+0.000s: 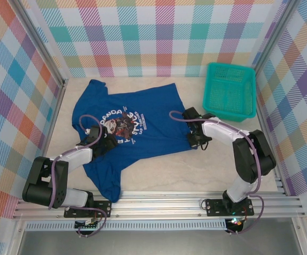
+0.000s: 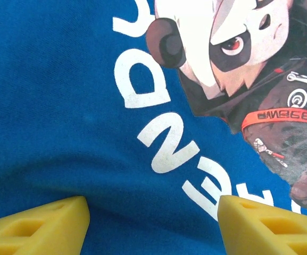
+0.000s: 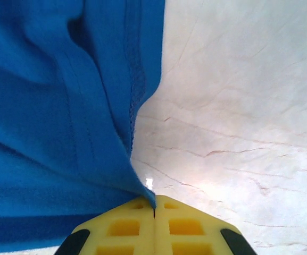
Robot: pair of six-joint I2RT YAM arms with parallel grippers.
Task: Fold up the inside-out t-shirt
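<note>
Blue t-shirt lies flat beside the teal basket; right gripper clamps shut on its basket-side edge, probably to start a fold; left gripper hangs open over the print, farther from the basket.

Read on royal-blue soft cotton short-sleeved t-shirt, chest print: white arched capitals, apparently "PANDA". Checked close in left wrist view: "D", "N", "A" clear, tilted; end letters cropped. Red band on panda figure's dark garment: small characters, not surely legible. Smaller lines beside graphic: unreadable.
</note>
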